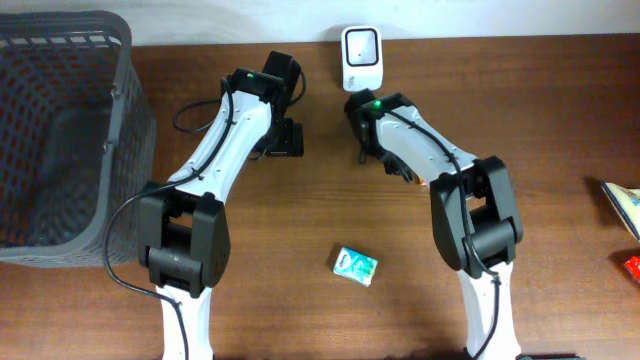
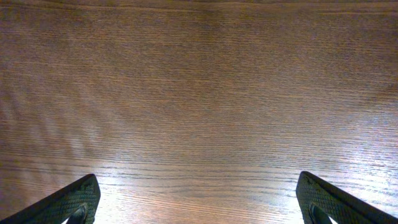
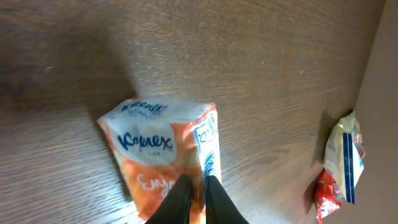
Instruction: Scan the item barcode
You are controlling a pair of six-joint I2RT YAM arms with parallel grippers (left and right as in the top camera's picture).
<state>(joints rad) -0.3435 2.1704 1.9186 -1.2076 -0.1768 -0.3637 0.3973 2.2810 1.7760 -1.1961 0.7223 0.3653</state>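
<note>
The brown wooden table (image 1: 300, 300) is taking up nearly the whole overhead view, and a dark grey mesh basket (image 1: 60, 150) is standing on its left end. The left arm (image 1: 215, 150) and the right arm (image 1: 430, 150) are both reaching toward the far edge, where a white scanner (image 1: 360, 55) is standing upright between them.

The left gripper (image 2: 199, 208) is hanging wide open over bare wood, with only its two dark fingers (image 2: 68, 202) showing in the lower corners of the left wrist view and nothing between them.

The right gripper (image 3: 198, 180) is pinching an orange-and-white tissue pack (image 3: 161, 149), its jaws pressed almost together on the pack's near edge. The pack is extending away from the fingertips, printed face toward the wrist camera, with the table behind it. From overhead the pack is hidden under the right arm, whose wrist is sitting just in front of the scanner.

A small teal packet (image 1: 354, 263) is lying on the table between the two arm bases, well apart from both grippers. At the table's right edge a yellow-and-blue packet (image 3: 345, 155) and a red packet (image 3: 324, 194) are lying close together.
</note>
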